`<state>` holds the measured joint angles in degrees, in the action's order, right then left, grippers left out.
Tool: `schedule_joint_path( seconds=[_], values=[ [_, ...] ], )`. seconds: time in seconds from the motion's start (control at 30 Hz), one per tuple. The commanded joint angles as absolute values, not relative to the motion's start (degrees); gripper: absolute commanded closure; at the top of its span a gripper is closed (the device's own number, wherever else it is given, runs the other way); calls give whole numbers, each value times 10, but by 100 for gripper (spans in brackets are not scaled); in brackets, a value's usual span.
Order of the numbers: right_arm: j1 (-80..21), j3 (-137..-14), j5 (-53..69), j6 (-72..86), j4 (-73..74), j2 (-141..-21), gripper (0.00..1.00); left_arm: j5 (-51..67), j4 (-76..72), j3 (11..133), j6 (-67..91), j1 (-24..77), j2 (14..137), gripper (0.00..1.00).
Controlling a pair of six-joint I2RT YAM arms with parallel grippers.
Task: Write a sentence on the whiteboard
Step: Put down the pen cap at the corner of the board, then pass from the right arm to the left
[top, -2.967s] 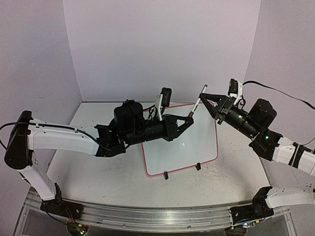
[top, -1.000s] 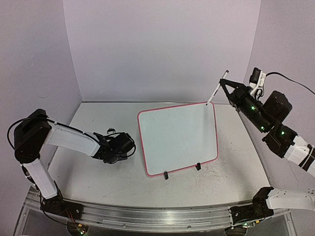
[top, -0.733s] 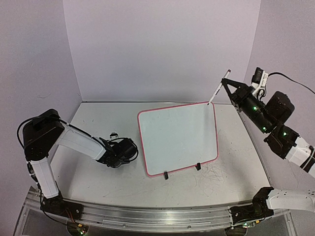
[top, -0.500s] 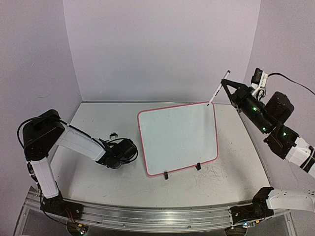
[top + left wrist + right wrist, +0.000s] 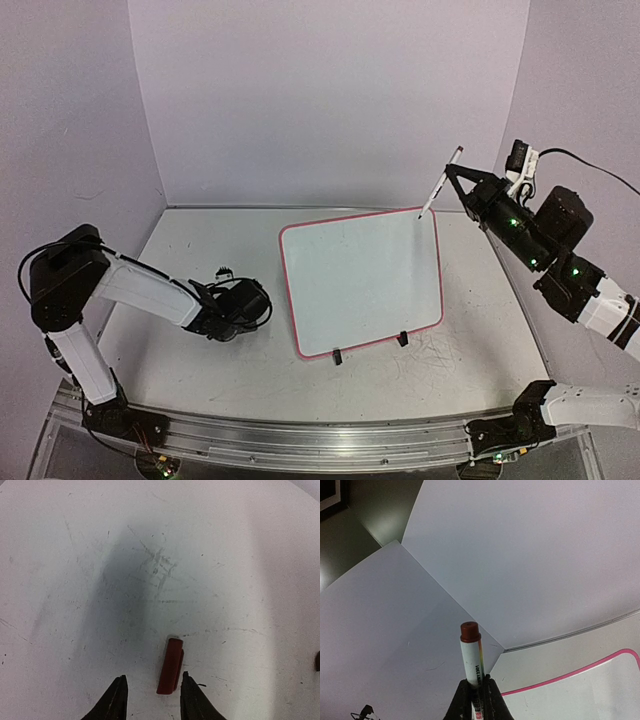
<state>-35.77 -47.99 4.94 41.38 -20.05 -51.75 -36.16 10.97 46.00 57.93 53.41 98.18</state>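
**A:** Grippers?
**B:** Right gripper (image 5: 476,687) clamps a marker (image 5: 471,655); the whiteboard's (image 5: 360,280) far corner sits at the marker's tip.
**A:** Left gripper (image 5: 151,680)?
**B:** Jaws apart, a red cap (image 5: 170,665) lying on the table (image 5: 75,580) between them.

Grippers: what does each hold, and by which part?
Right gripper pinches the marker by its barrel. Left gripper holds nothing: the red cap lies loose between its open fingers.

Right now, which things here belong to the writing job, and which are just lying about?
Job in hand:
whiteboard, blank so far
marker, clamped in the right fingers

Lying about:
red marker cap, on the table between the parted left fingers
scribbles on the table
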Motion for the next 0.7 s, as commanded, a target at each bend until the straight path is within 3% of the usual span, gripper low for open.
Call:
schedule_joint_path(
  seconds=[0.0, 0.13, 0.27, 0.47, 0.67],
  values=[
    [-359, -490, 59, 413, -217, -513, 100, -378, 159, 475, 560, 531, 882, 51],
    [-359, -489, 63, 414, -217, -516, 100, -375, 183, 490, 547, 531, 793, 34],
    [-359, -487, 73, 421, -218, -524, 100, -354, 186, 510, 515, 530, 718, 24],
    [-359, -487, 86, 431, -221, -532, 100, -299, 184, 532, 489, 531, 653, 20],
    [-359, -489, 86, 431, -222, -536, 100, -269, 179, 542, 471, 531, 669, 20]
  ],
)
